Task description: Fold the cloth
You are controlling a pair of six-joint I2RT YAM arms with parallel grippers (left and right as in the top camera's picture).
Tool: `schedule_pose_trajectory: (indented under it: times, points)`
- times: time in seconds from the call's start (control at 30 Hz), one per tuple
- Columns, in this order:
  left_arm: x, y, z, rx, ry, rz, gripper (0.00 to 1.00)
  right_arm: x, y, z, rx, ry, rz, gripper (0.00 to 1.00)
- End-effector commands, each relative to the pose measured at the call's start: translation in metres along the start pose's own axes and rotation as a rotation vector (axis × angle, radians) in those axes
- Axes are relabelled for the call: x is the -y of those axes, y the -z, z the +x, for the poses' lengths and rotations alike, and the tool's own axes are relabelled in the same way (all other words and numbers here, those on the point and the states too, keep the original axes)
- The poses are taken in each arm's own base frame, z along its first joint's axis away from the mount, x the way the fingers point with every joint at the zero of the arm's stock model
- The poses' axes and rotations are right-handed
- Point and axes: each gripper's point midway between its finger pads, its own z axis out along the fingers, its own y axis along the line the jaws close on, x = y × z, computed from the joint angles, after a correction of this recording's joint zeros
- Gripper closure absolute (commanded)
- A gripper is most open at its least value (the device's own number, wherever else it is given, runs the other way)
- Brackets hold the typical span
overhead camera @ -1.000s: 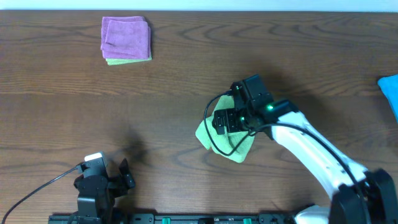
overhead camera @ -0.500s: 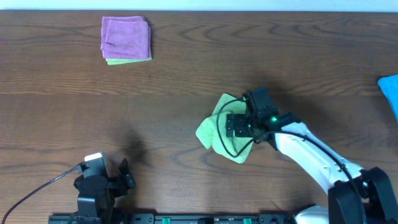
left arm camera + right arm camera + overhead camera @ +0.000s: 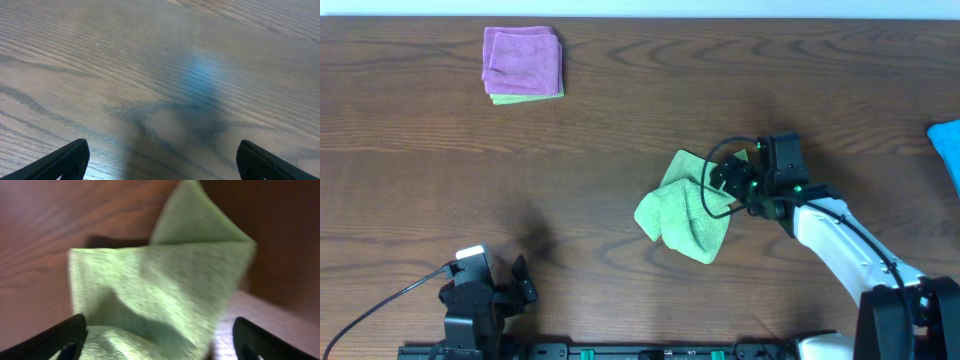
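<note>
Overhead: green cloth (image 3: 682,208) crumpled right of desk (image 3: 620,120) centre, right gripper (image 3: 728,182) at its right edge; purple stack (image 3: 523,62) near far-left corner, blue cloth (image 3: 947,150) cut off at right edge. Left wrist: left gripper (image 3: 162,160) wide over the desk. Right wrist: jaws wide, cloth blurred, contact unclear.

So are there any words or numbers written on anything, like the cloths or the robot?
None can be read. The green cloth, the purple cloth and the table are plain. The white patch at the bottom of the overhead view is too small to show any writing.
</note>
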Motion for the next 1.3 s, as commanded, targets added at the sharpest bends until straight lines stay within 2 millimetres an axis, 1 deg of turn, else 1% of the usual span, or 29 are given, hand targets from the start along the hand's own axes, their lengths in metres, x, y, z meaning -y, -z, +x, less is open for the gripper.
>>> schedule_pose_trajectory:
  times: [0.0,0.1,0.2,0.37,0.5,0.53,0.6,0.63,0.67,0.7,0.73,0.77,0.8,0.83,0.97,1.07,1.17,1.27]
  points:
    - [-0.005,-0.002,0.016,-0.056,-0.03,-0.02,0.05,-0.004,-0.002,-0.001,-0.001,-0.051,-0.072,0.14]
    - [-0.005,-0.002,0.016,-0.056,-0.03,-0.02,0.05,0.008,-0.007,-0.004,0.005,-0.076,-0.055,0.14]
    - [-0.005,-0.002,0.016,-0.056,-0.03,-0.02,0.05,0.015,-0.01,-0.006,-0.009,-0.102,-0.054,0.18]
    - [-0.005,-0.002,0.016,-0.056,-0.03,-0.02,0.05,0.022,-0.009,0.003,-0.054,-0.14,-0.036,0.16]
    - [-0.005,-0.002,0.016,-0.056,-0.03,-0.02,0.05,0.025,-0.014,-0.001,-0.032,-0.138,-0.032,0.21]
    - [-0.005,-0.002,0.016,-0.056,-0.03,-0.02,0.05,0.026,-0.017,0.0,-0.035,-0.14,-0.03,0.23]
    - [-0.005,-0.002,0.016,-0.056,-0.03,-0.02,0.05,0.027,-0.021,-0.002,-0.03,-0.141,-0.031,0.4]
    - [-0.005,-0.002,0.016,-0.056,-0.03,-0.02,0.05,0.029,-0.023,-0.003,-0.031,-0.146,-0.029,0.51]
    - [-0.005,-0.002,0.016,-0.056,-0.03,-0.02,0.05,0.029,-0.025,-0.003,-0.032,-0.15,-0.028,0.58]
    - [-0.005,-0.002,0.016,-0.056,-0.03,-0.02,0.05,0.029,-0.028,-0.004,-0.028,-0.148,-0.031,0.7]
    - [-0.005,-0.002,0.016,-0.056,-0.03,-0.02,0.05,0.028,-0.029,-0.006,-0.021,-0.146,-0.037,0.86]
    - [-0.005,-0.002,0.016,-0.056,-0.03,-0.02,0.05,0.027,-0.029,-0.008,-0.015,-0.144,-0.043,0.91]
    - [-0.005,-0.002,0.016,-0.056,-0.03,-0.02,0.05,0.025,-0.029,-0.01,-0.006,-0.141,-0.051,0.96]
    - [-0.005,-0.002,0.016,-0.056,-0.03,-0.02,0.05,0.023,-0.029,-0.013,0.004,-0.137,-0.061,0.98]
    - [-0.005,-0.002,0.016,-0.056,-0.031,-0.02,0.05,0.007,-0.026,-0.029,0.062,-0.086,-0.125,0.99]
    - [-0.005,-0.002,0.016,-0.056,-0.03,-0.02,0.05,-0.018,-0.019,-0.048,0.111,-0.027,-0.212,0.99]
    - [-0.005,-0.002,0.016,-0.056,-0.03,-0.02,0.05,-0.045,-0.005,-0.077,0.19,0.076,-0.262,0.99]
    - [-0.005,-0.002,0.016,-0.056,-0.03,-0.02,0.05,-0.062,0.005,-0.095,0.259,0.18,-0.29,0.99]
